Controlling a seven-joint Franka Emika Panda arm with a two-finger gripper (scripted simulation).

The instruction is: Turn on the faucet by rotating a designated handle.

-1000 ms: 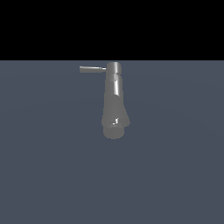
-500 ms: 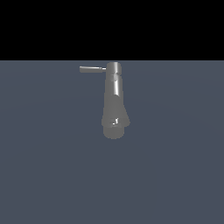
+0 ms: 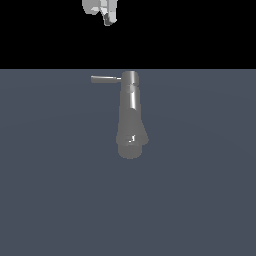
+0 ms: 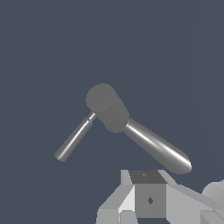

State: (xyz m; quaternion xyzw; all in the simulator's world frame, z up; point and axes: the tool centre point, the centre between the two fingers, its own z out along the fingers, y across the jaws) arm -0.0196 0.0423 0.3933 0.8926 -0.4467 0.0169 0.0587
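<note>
Tool [image 3: 102, 12] now enters top edge of exterior view, absent half a second earlier; jaw opening cannot tell. Faucet [image 3: 131, 117] stands on worktop [image 3: 50, 190], unmoved. Handle [image 3: 105, 78] juts from cap toward exterior view's left, untouched, well apart from tool. Judgement: approach just beginning; rotation not started.

Item one: floor [image 3: 60, 190], a flat, plain slate-grey surface; we see it fill the exterior view from about 9 o'clock round through 6 to 3 o'clock. Item two: backdrop [image 3: 200, 35], solid black, spanning the band at 12 o'clock above the floor's straight edge.
</note>
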